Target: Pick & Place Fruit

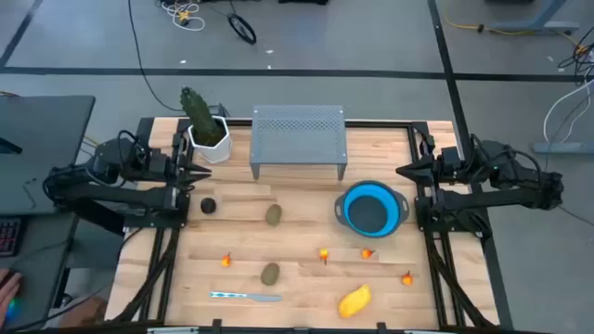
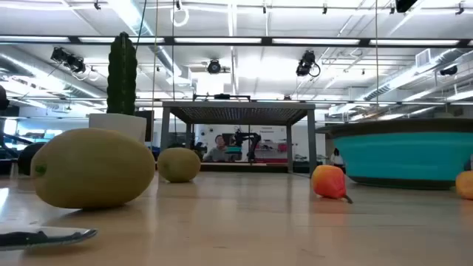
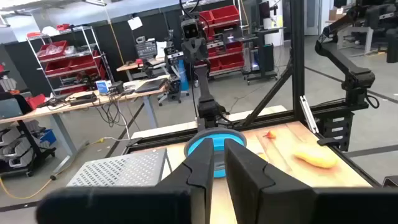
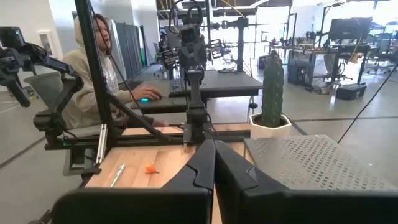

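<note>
The fruit lies loose on the wooden table. In the high view I see a near-black ball [image 1: 208, 206], two olive-green ovals [image 1: 274, 215] [image 1: 270, 274], several orange-red bits such as [image 1: 323, 253], and a yellow-orange oblong [image 1: 354, 300]. The low view shows one oval close up [image 2: 92, 168] and the other farther off [image 2: 179, 164]. My left gripper [image 1: 198, 174] hovers at the table's left edge beside the cactus, its fingers a narrow gap apart [image 3: 219, 163]. My right gripper [image 1: 404, 172] hovers at the right edge, shut [image 4: 214, 163]. Neither is near any fruit.
A blue collapsible bowl [image 1: 371, 209] sits right of centre. A grey perforated stand [image 1: 299, 139] is at the far edge, with a cactus in a white pot [image 1: 202, 121] at the far left. A thin knife [image 1: 246, 296] lies near the front edge. A person sits beyond the table's left side [image 4: 93, 68].
</note>
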